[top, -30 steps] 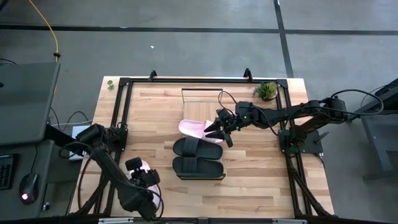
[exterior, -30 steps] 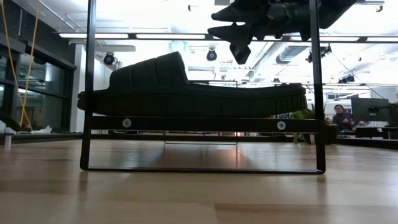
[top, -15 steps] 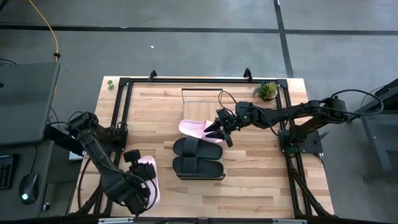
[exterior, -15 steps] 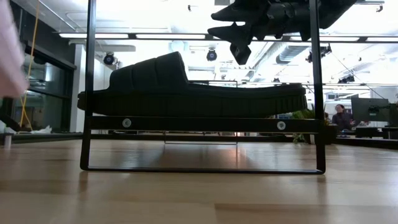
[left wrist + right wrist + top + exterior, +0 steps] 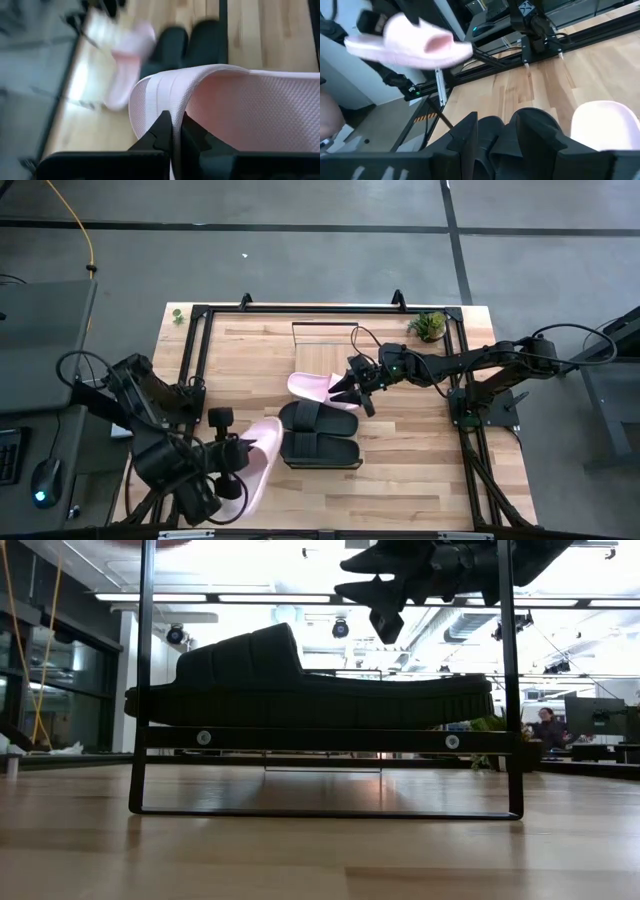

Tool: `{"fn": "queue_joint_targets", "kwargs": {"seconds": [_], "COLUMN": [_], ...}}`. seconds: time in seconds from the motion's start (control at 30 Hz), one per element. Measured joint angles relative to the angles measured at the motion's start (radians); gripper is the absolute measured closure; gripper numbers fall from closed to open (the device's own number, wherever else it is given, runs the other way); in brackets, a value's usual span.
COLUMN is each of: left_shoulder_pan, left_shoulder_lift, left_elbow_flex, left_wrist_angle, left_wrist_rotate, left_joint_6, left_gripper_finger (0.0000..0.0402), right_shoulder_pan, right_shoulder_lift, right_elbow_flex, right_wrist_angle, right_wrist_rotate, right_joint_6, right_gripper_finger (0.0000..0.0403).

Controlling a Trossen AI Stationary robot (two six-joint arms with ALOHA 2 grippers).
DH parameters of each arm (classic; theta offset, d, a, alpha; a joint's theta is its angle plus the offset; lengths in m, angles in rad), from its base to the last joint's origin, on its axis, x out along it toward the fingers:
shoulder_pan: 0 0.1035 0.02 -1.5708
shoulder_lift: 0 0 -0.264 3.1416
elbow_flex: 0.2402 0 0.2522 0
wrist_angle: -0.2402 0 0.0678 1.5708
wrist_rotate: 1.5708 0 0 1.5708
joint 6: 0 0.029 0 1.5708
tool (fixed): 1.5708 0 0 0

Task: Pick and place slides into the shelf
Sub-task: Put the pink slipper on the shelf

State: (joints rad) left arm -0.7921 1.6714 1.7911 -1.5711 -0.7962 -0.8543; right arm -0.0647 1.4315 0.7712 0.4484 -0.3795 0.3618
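**Now airborne: pink slide heads for the shelf**

The left tool [image 5: 232, 463], clamped on the strap of a pale pink ribbed foam slide [image 5: 257, 470], has swung it in from the worktop's left edge toward two matte black slides [image 5: 318, 434] mid-worktop. The right tool [image 5: 352, 388], fingers parted and empty, hovers beside the second pink slide [image 5: 312, 387].

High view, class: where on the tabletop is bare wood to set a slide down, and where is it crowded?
Free: the strip between the black slides and the right frame rail, down to the near right corner, and the wood around the wire frame. Crowded: the centre, where two black slides, a pink slide and the right end effector cluster.
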Motion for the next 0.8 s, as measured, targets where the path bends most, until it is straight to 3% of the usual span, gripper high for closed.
{"fn": "queue_joint_targets", "kwargs": {"seconds": [0.2, 0.43, 0.53, 0.8], "left_shoulder_pan": [0.0, 0.0, 0.0, 0.001], "left_shoulder_lift": [0.0, 0.0, 0.001, 0.002], "left_elbow_flex": [0.108, 0.165, 0.165, 0.16], "left_wrist_angle": [0.0, 0.0, 0.0, 0.0], "left_wrist_rotate": [-0.167, -0.348, -0.376, -0.337], "left_joint_6": [0.219, 0.39, 0.474, 0.685], "left_gripper_finger": [0.04, 0.0401, 0.0401, 0.0401], "right_shoulder_pan": [0.0, 0.0, 0.0, 0.0], "right_shoulder_lift": [0.0, 0.0, 0.0, 0.0], "right_elbow_flex": [0.0, 0.0, 0.0, 0.0], "right_wrist_angle": [0.001, 0.012, 0.013, 0.154], "right_wrist_rotate": [-0.032, -0.042, -0.043, -0.047], "right_joint_6": [-0.004, -0.166, -0.121, 0.101], "right_gripper_finger": [0.0276, 0.0276, 0.0276, 0.0276]}}
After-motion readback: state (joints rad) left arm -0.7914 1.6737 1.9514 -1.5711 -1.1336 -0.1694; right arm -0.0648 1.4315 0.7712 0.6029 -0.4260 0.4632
